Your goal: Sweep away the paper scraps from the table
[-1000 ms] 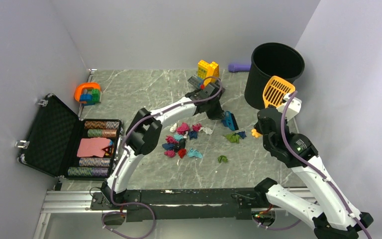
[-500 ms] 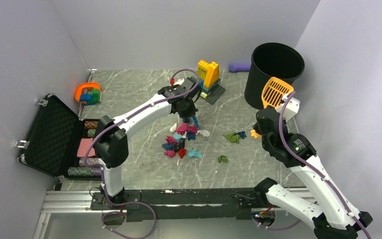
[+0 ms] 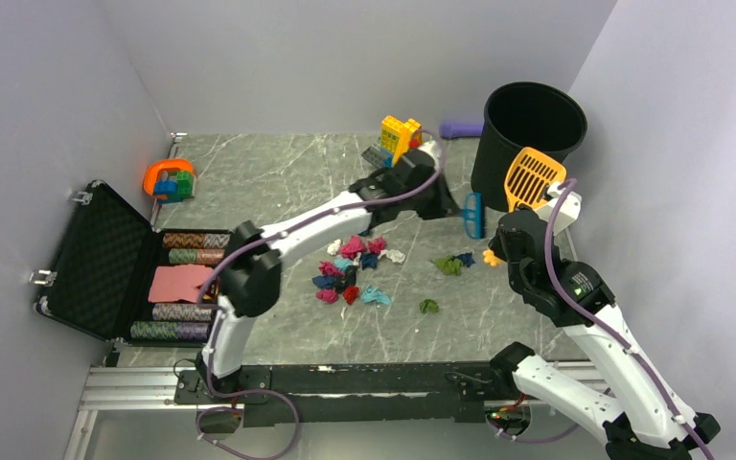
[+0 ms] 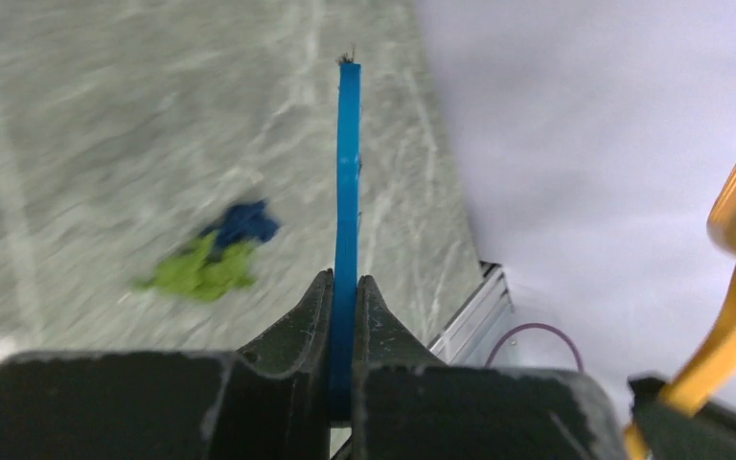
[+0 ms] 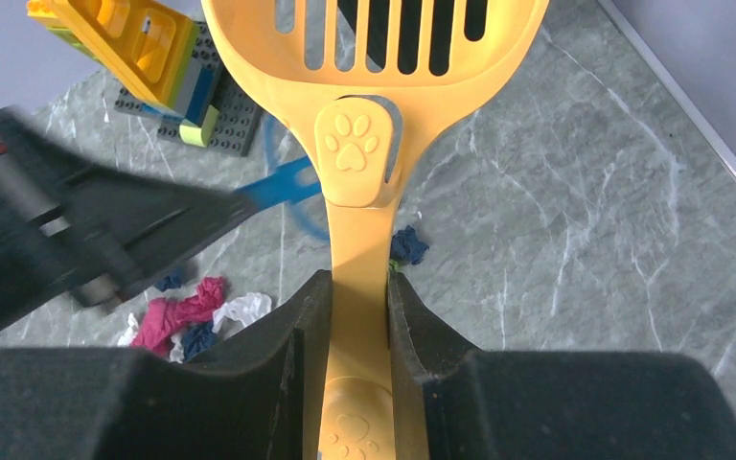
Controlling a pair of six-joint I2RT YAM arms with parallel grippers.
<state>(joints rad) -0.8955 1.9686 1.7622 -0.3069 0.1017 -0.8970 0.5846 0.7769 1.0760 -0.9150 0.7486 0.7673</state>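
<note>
The paper scraps point(image 3: 350, 268) lie in a colourful heap mid-table, with a green and dark blue pair point(image 3: 455, 261) to the right and one green wad point(image 3: 428, 306) nearer the front. My left gripper point(image 3: 448, 203) is shut on a blue hand brush point(image 3: 472, 215), held above the table point(image 3: 278, 172) beside the bin. In the left wrist view the brush point(image 4: 348, 172) runs edge-on out of the gripper point(image 4: 345, 283), past the green scrap point(image 4: 201, 270). My right gripper point(image 5: 353, 287) is shut on the handle of a yellow slotted scoop point(image 5: 374, 57), which is raised at the right point(image 3: 534, 177).
A black round bin point(image 3: 527, 139) stands at the back right, with a purple object point(image 3: 460, 128) behind it. A yellow-blue brick build point(image 3: 400, 139) sits at the back, an orange-blue toy point(image 3: 168, 179) far left. An open black case point(image 3: 105, 259) holds rolls on the left.
My left arm swung the brush left over the scrap heap, then back right and farther out to beside the bin. The right arm and scoop barely moved.
</note>
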